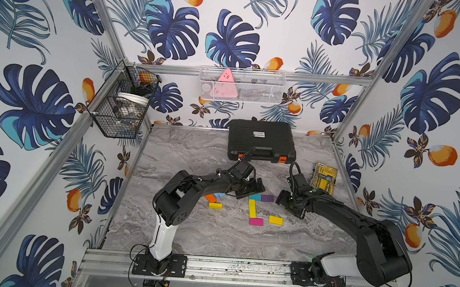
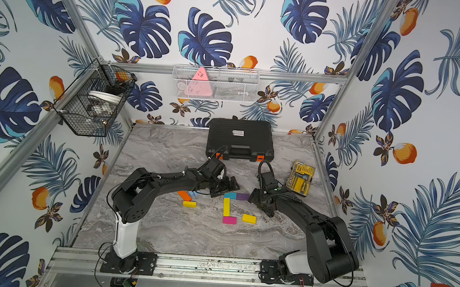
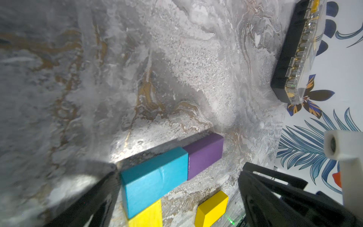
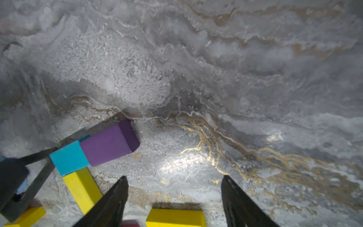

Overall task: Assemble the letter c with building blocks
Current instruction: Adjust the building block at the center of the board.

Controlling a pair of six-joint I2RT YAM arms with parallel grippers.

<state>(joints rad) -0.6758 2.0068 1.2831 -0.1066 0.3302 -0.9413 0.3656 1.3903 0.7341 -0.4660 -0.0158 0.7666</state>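
Mid-bench (image 1: 195,153), teal block (image 1: 255,197) butting purple block (image 1: 267,198), long yellow block (image 1: 252,208) running toward 6 o'clock down to magenta block (image 1: 256,221), short yellow block (image 1: 275,220) loose at magenta's 3 o'clock. Left jaws wide apart, right jaws apart, both empty.

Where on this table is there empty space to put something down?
The widest bare stretch of the table lies between the magenta block and the front rail. Another lies at the back, left of the black case. The middle is crowded: blocks lie there, with the left claw and right claw beside them.
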